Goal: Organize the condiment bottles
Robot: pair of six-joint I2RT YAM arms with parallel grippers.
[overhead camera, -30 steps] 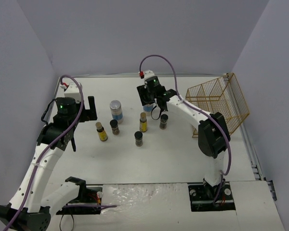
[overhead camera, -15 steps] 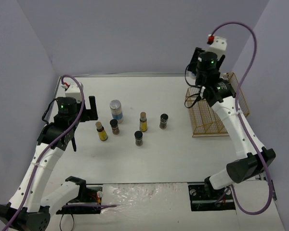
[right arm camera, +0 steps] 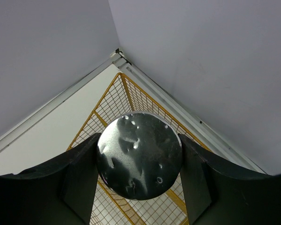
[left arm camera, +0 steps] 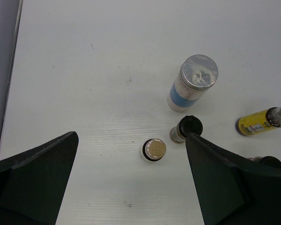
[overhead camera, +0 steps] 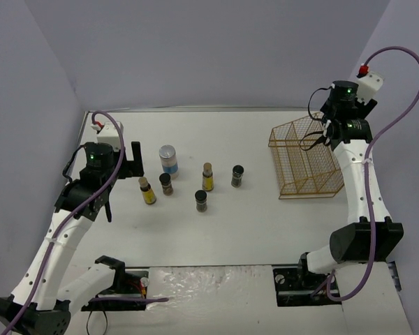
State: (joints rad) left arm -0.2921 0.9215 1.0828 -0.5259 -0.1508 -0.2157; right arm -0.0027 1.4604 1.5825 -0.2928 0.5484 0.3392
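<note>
Nearest, just left of centre in the top view, a short dark black-capped jar (overhead camera: 201, 201) stands alone. Slightly farther and to its left, a slim yellow bottle (overhead camera: 147, 190) and a second dark jar (overhead camera: 166, 183) stand just beside each other. To the right of these, a second yellow bottle (overhead camera: 207, 176) and a third dark jar (overhead camera: 237, 175) stand upright, near one another but apart. Behind the left pair stands a wider clear jar with a silver lid and blue band (overhead camera: 168, 159). The left gripper (left arm camera: 131, 138) hangs over this left cluster at the frame's left-centre, jaws spread wide and holding nothing. Its wrist view looks down on the silver lid, a black cap and the tan top of a yellow bottle. At the right of the frame a gold wire basket (overhead camera: 304, 196) sits on the table (overhead camera: 265, 230), well apart from the bottles. Farthest, in the upper right, the right gripper (right arm camera: 139, 140) is clamped on another silver-lidded jar (right arm camera: 139, 164), a finger on each side, with the basket's mesh below it in the wrist view.
</note>
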